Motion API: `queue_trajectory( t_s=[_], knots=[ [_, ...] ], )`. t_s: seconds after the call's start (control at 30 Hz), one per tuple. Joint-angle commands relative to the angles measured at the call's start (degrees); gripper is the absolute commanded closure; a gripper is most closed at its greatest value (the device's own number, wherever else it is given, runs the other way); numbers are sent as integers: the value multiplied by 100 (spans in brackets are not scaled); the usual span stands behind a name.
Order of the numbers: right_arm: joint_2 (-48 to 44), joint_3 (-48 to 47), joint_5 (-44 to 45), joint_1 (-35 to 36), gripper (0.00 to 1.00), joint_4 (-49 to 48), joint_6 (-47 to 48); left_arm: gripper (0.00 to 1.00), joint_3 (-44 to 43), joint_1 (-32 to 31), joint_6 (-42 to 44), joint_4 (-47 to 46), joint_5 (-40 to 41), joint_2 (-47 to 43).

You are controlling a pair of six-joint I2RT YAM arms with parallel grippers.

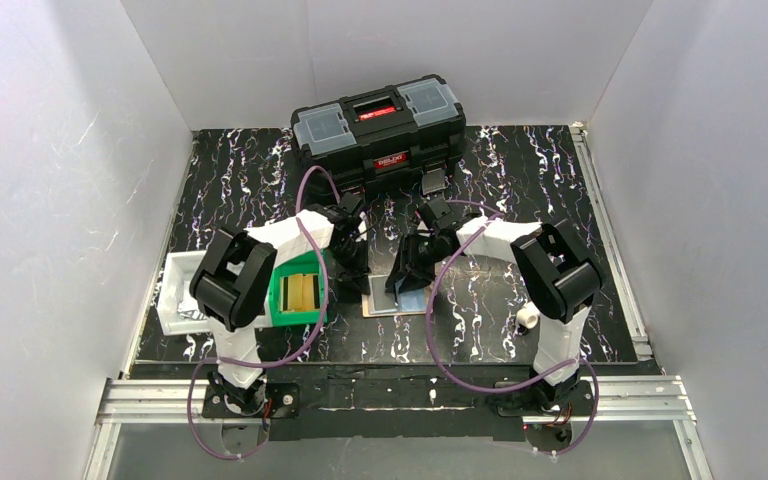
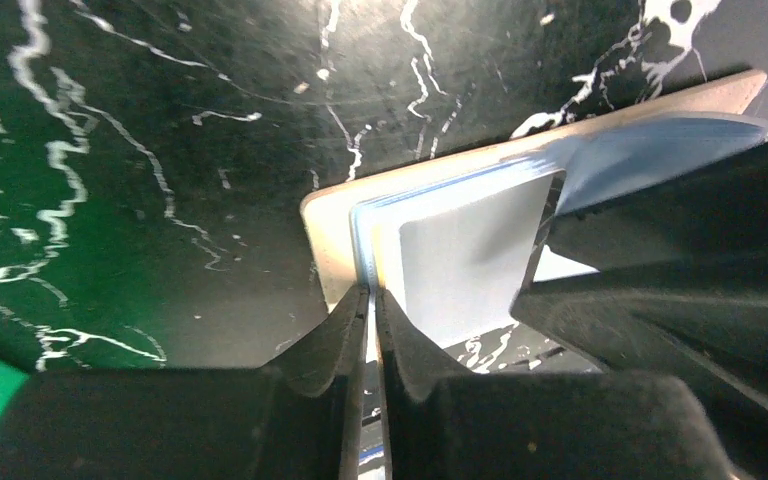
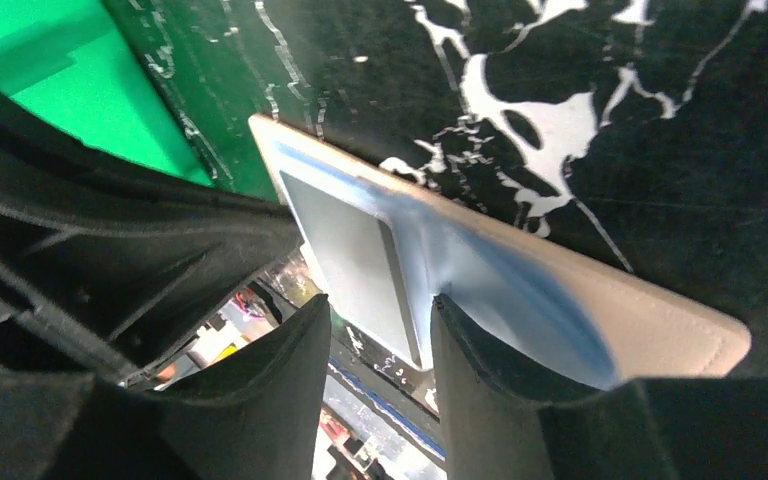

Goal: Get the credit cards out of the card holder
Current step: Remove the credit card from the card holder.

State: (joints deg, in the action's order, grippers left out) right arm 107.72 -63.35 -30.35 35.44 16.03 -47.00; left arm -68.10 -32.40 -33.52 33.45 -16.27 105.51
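The tan card holder (image 1: 372,306) lies flat on the black marbled table between my two grippers. In the left wrist view its tan corner (image 2: 325,240) shows, with its light blue plastic sleeve (image 2: 660,150) and a greyish credit card (image 2: 460,260) on it. My left gripper (image 2: 372,300) (image 1: 358,283) is shut on a thin light blue edge at that corner, apparently the blue sleeve's. My right gripper (image 3: 380,300) (image 1: 407,283) is open. One of its fingers (image 3: 480,360) is at the light blue sleeve (image 3: 500,270), and the greyish card (image 3: 345,250) lies by the gap above the tan card holder (image 3: 660,325).
A black toolbox (image 1: 380,135) stands at the back, just behind both arms. A green bin (image 1: 298,292) holding yellow-tan slabs sits left of the card holder, with a white tray (image 1: 175,295) beyond it. A small white cylinder (image 1: 527,316) lies at the right. White walls enclose the table.
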Motion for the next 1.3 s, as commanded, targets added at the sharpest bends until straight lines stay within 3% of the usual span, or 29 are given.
queue_trajectory(
  t_s=[0.0, 0.6, 0.9, 1.27],
  knots=[
    [155, 154, -144, 42, 52, -293, -65, 93, -63, -161, -117, 78, -29, 178],
    [-76, 1064, -887, -196, 46, -1538, -425, 80, -315, -363, -450, 520, 682, 694],
    [-305, 1727, -1323, -512, 46, -2593, -792, 80, -273, -363, -538, 552, 792, 757],
    [-96, 2378, -1834, -693, 58, -4334, -1655, 80, -283, -363, -545, 550, 764, 822]
  ],
)
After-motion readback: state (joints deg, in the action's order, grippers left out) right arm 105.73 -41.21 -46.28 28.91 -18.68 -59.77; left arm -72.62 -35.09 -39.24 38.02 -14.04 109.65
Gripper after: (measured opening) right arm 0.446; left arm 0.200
